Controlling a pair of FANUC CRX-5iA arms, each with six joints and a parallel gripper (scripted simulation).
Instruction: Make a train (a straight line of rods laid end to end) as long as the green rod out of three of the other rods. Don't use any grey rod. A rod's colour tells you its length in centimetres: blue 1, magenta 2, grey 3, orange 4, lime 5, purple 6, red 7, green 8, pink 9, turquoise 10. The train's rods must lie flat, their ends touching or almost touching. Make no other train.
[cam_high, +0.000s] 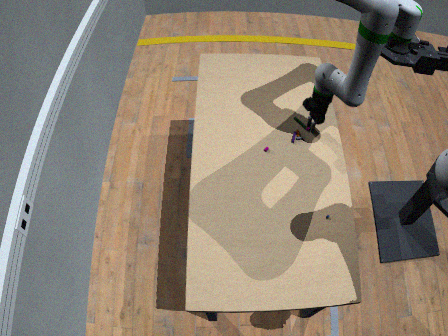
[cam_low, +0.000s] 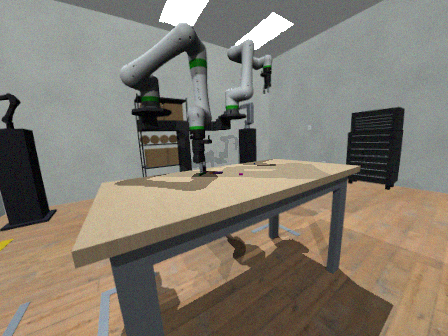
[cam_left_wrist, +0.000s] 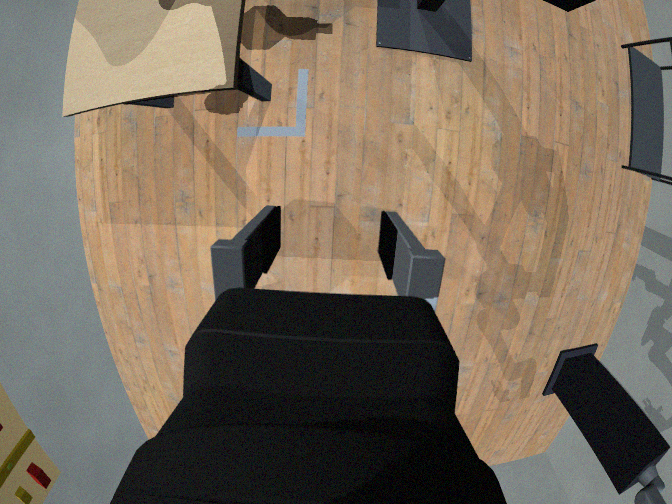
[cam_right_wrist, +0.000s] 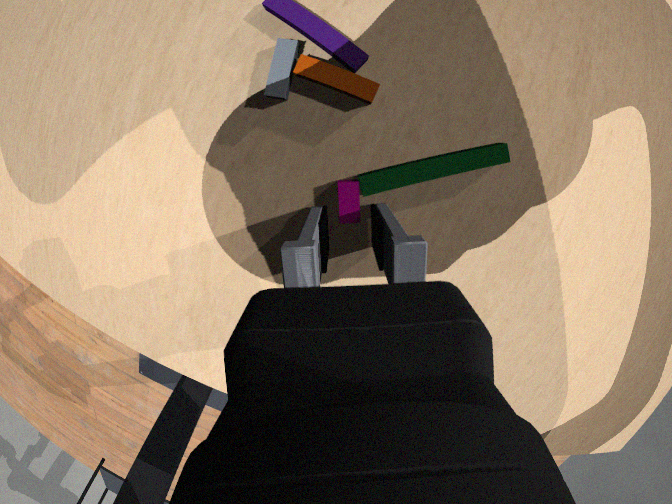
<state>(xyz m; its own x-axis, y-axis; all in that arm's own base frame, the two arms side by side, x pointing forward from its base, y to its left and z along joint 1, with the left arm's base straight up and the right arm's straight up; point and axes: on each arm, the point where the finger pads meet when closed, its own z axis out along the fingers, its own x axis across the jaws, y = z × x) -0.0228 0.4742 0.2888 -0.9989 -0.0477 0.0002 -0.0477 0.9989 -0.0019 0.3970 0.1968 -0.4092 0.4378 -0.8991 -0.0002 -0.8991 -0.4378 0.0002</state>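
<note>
My right gripper (cam_right_wrist: 349, 225) (cam_low: 203, 173) is partly open and empty, low over the table. A magenta rod (cam_right_wrist: 348, 196) lies just ahead of and between its fingertips, its far end at or very near the near end of the green rod (cam_right_wrist: 434, 168) (cam_high: 301, 122). An orange rod (cam_right_wrist: 336, 78), a purple rod (cam_right_wrist: 314, 26) (cam_high: 293, 137) and a grey rod (cam_right_wrist: 282, 67) lie close together farther off. A second magenta rod (cam_high: 266, 149) (cam_low: 241, 174) lies apart. A tiny dark bluish rod (cam_high: 328, 217) lies farther along the table. My left gripper (cam_left_wrist: 330, 229) (cam_low: 266, 91) is open and empty, high over the floor.
The table (cam_high: 225, 100) (cam_low: 145, 215) carries broad arm shadows. The grey and orange rods nearly touch, and the purple rod lies close beside the orange one. A black stand's dark base plate (cam_high: 390, 245) stands beside the table. A tool cabinet (cam_low: 375, 145) stands beyond.
</note>
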